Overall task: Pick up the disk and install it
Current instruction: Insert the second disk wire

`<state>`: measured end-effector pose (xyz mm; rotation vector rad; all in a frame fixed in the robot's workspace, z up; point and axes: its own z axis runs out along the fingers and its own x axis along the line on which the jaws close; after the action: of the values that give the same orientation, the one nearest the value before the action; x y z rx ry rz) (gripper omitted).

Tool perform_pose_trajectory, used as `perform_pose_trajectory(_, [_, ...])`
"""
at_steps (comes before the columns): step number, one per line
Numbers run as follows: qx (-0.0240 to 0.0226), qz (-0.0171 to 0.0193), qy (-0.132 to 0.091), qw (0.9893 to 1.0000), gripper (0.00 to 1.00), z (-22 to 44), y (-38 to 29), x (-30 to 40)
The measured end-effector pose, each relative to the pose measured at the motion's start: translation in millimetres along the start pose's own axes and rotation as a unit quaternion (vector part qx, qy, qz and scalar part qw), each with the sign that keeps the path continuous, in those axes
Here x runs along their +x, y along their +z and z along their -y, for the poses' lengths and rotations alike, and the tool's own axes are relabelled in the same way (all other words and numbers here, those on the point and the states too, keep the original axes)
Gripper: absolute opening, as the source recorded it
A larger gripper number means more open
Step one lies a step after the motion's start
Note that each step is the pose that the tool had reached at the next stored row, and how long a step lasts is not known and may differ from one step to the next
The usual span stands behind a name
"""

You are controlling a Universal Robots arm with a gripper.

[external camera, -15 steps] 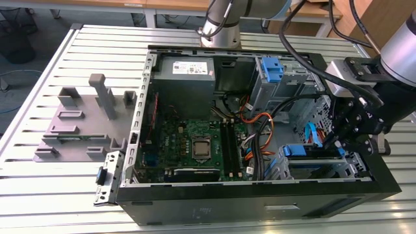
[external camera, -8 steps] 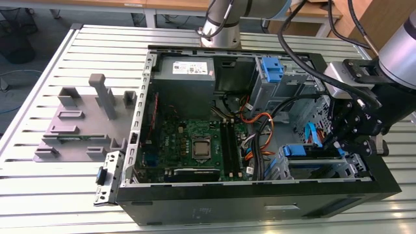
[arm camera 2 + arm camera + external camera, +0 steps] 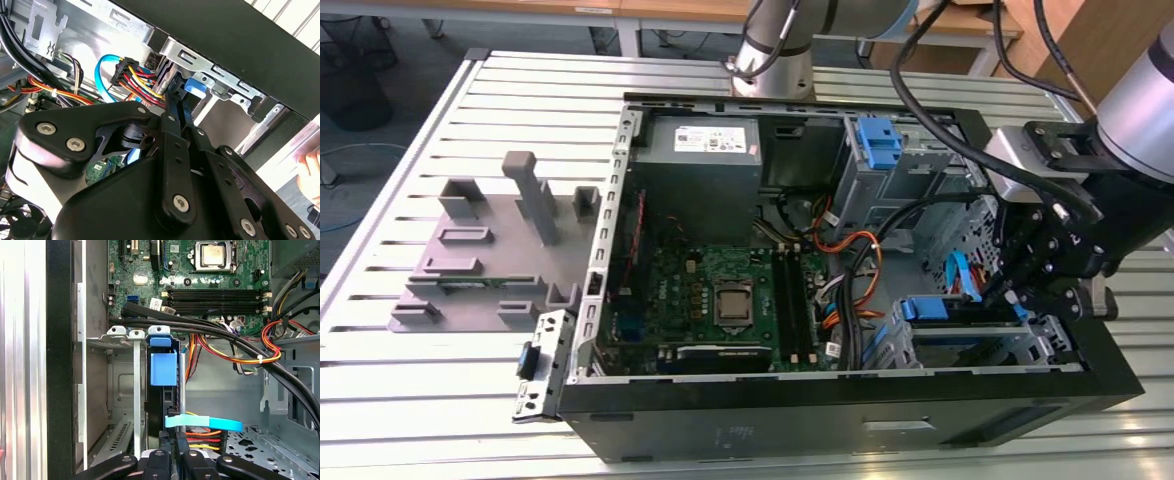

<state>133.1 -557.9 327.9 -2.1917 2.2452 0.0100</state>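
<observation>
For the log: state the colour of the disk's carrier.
Blue; the disk carrier shows best in the first wrist view.

Disk (image 3: 163, 371) edge-on in the drive cage (image 3: 120, 390), blue carrier tab toward the motherboard (image 3: 200, 275).

Open computer case (image 3: 854, 400) — motherboard (image 3: 720, 300) inside; grey fixture (image 3: 480, 270) beside it.

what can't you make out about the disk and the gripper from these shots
- Disk: in the first wrist view it stands edge-on in the drive cage, so its label face is hidden; the blue bracket covers its end.
- Gripper: its fingertips show at bottom centre there, and beyond its own linkage in the second wrist view.
- Exterior view: the arm's wrist hides the contact with the disk.
</observation>
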Motion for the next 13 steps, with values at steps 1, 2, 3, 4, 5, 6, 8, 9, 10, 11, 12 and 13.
perform_pose_trajectory(1, [0.0,0.0005,0.0,1.0,0.16,0.0,0.4,-0.1])
perform_pose_trajectory(2, [0.0,0.0006,0.0,1.0,0.17,0.0,0.6,0.0])
perform_pose_trajectory(3, [0.0,0.0006,0.0,1.0,0.23,0.0,0.6,0.0])
perform_pose_trajectory(4, [0.0,0.0004,0.0,1.0,0.23,0.0,0.4,0.0])
perform_pose_trajectory(5, [0.0,0.0001,0.0,1.0,0.3,0.0,0.2,0.0])
perform_pose_trajectory(6, [0.0,0.0001,0.0,1.0,0.3,0.0,0.2,0.0])
perform_pose_trajectory(8, [0.0,0.0,0.0,1.0,0.3,0.0,0.1,0.0])
perform_pose_trajectory(9, [0.0,0.0,0.0,1.0,0.3,0.0,0.0,0.0])
perform_pose_trajectory(10, [0.0,0.0,0.0,1.0,0.3,0.0,-0.7,0.0])
perform_pose_trajectory(11, [0.0,0.0,0.0,1.0,0.3,0.0,-1.5,0.0])
perform_pose_trajectory(12, [0.0,0.0001,0.0,1.0,0.3,0.0,-2.7,0.0])
perform_pose_trajectory(13, [0.0,0.0001,0.0,1.0,0.3,0.0,-4.6,0.0])
